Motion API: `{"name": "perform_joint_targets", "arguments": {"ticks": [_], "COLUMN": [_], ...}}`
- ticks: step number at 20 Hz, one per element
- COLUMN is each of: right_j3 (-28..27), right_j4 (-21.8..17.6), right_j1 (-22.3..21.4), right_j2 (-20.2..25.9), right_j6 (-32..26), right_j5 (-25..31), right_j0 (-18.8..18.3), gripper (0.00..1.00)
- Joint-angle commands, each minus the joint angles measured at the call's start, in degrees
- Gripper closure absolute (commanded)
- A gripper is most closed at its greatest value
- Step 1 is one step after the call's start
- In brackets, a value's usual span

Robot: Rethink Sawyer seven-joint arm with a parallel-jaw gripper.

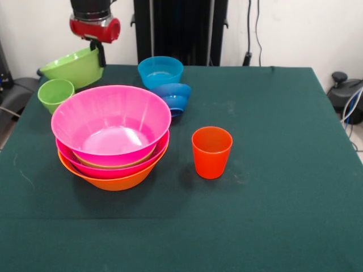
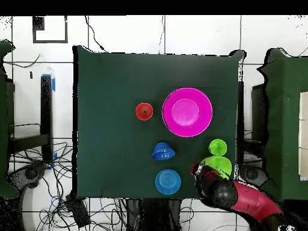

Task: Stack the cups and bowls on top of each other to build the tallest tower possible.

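Gripping a tilted glossy green bowl [image 1: 72,67] by its rim, gripper [image 1: 101,55] closed

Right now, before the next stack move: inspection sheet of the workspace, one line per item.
Surface: dark green cloth on the table, faint pale scuffs.
Tower: pink bowl nested in a second pink bowl, orange bowl lowest; a greenish rim shows between the pinks.
Loose cups: orange-red cup upright beside the tower; light green cup upright near the table edge.
Loose bowls: light blue bowl upright; dark blue bowl tipped on its side.
Pincer: shut on the rim of the green bowl, which is tilted.
Clutter: nothing seen.
Cables: tangled on the floor, off the table.
Surroundings: white wall, tiled floor.
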Motion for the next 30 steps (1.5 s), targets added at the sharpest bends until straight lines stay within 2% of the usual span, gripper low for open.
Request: {"name": "perform_joint_targets", "arguments": {"ticks": [1,16,22,30], "right_j3": [3.2,1.6,-0.5,-6.5], "right_j4": [5.4,11.7,14.5,16.5], "right_j1": [-6.0,-8.3,-10.5,-12.4], "right_j2": [6.5,5.0,3.4,1.6], "right_j6": [3.7,4.9,5.4,4.8], "right_j5": [8.0,12.1,17.2,26.7], "right_j0": [4.7,8.5,11.1,14.2], "gripper": [1.0,1.0,1.0,1.0]}}
